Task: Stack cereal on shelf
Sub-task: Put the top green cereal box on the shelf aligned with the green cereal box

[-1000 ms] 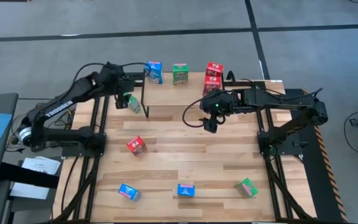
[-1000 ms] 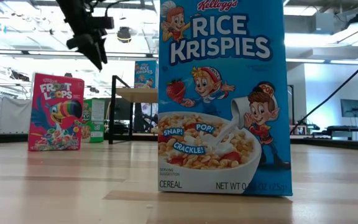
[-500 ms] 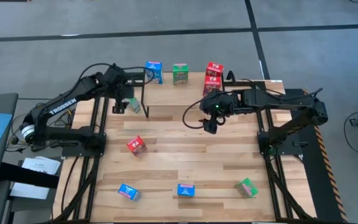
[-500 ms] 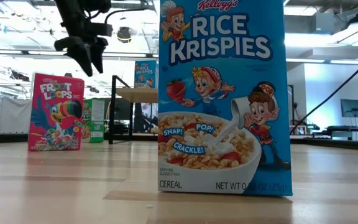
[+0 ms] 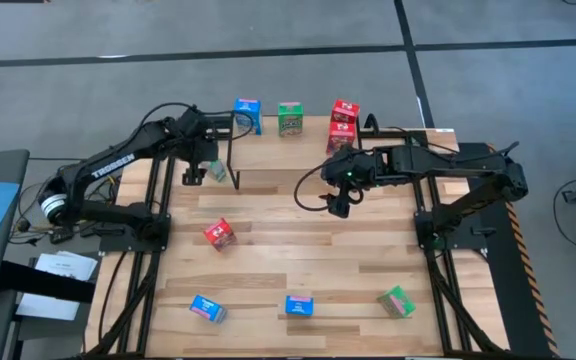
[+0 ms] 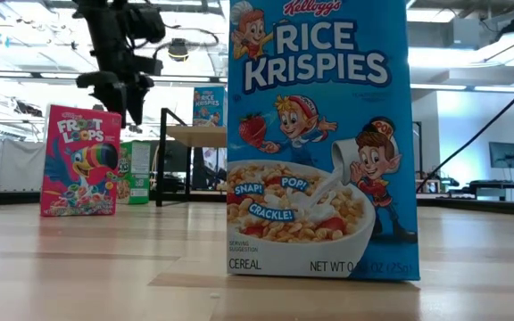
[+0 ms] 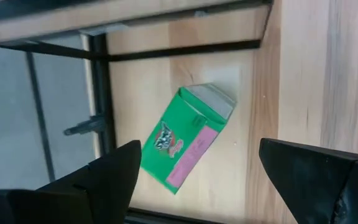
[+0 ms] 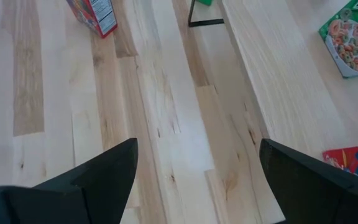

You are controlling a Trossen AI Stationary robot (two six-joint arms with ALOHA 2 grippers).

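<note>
Above a lying green box (image 7: 188,138), the left tool (image 5: 194,172) hangs open.

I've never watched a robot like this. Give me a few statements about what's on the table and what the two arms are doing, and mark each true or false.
1. The left gripper is open above a green cardboard cereal box lying flat. True.
2. The right gripper holds a red box. False: it is open and empty over bare wooden slats.
3. Two blue cardboard cereal boxes sit along the wooden tabletop's near edge. True.
4. All cereal boxes are stacked on the small light-wood shelf. False: several, including a red cardboard cereal box, remain scattered on the tabletop.
</note>
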